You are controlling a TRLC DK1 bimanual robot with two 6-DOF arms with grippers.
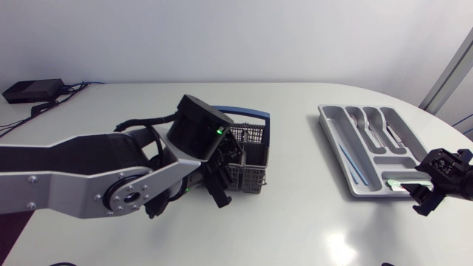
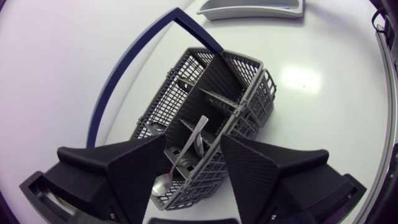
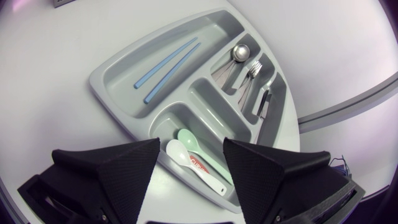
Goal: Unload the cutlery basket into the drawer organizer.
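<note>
**One spoon left in the basket, left pincer open over it**

From above, our left gripper (image 1: 222,176) hangs over the near end of the basket (image 1: 253,138) at mid-table, fingers apart and empty. The organizer (image 1: 334,127) lies well apart to the right. Our right gripper (image 1: 431,186) is at its near end, also open and empty. The left arm is clearly the nearer to the basket.

At the left wrist, a metal spoon (image 2: 186,149) leans in one compartment, between and below the open fingers (image 2: 134,165). Its bowl is low and its handle points ahead. Grid walls crowd it on both sides, so we judge the fingers must drop in narrowly. The blue handle (image 2: 124,81) stands up over the basket.

At the right wrist, two plastic spoons (image 3: 194,158) lie in the compartment under the open fingers. The chopsticks (image 3: 165,70) and metal cutlery (image 3: 249,68) lie farther ahead.
</note>
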